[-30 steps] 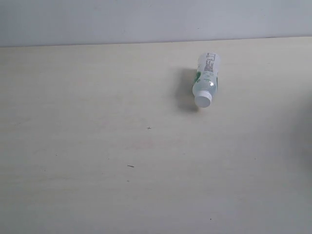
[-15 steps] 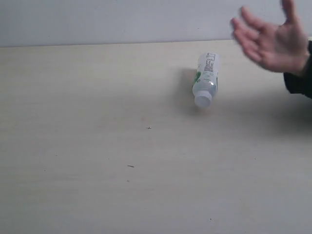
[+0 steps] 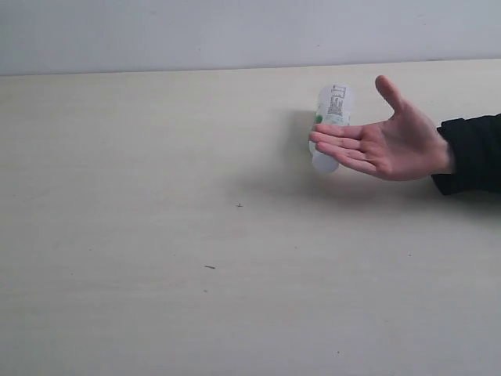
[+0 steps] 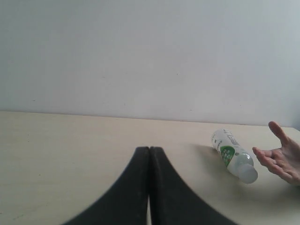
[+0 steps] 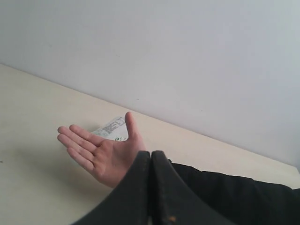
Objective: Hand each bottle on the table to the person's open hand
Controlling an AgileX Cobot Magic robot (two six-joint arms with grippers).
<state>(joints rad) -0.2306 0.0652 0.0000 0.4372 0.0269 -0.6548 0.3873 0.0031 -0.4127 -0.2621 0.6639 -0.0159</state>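
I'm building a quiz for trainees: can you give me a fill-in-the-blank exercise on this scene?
The bottle lies on its ___ on the table.
The person's open hand holds its palm facing ___.
The left gripper and the right gripper are both ___.
The sleeve behind the hand is ___.
Missing words: side; up; shut; black.

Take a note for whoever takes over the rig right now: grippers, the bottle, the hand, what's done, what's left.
Left gripper: shut, empty.
Right gripper: shut, empty, facing the person's open hand.
Bottle: one in view, white-green label, lying on its side on the table close beside the hand's fingers, not gripped.
Hand: open, palm up.
Done: nothing visible for this bottle.
Left: grasp it and place it in the hand.
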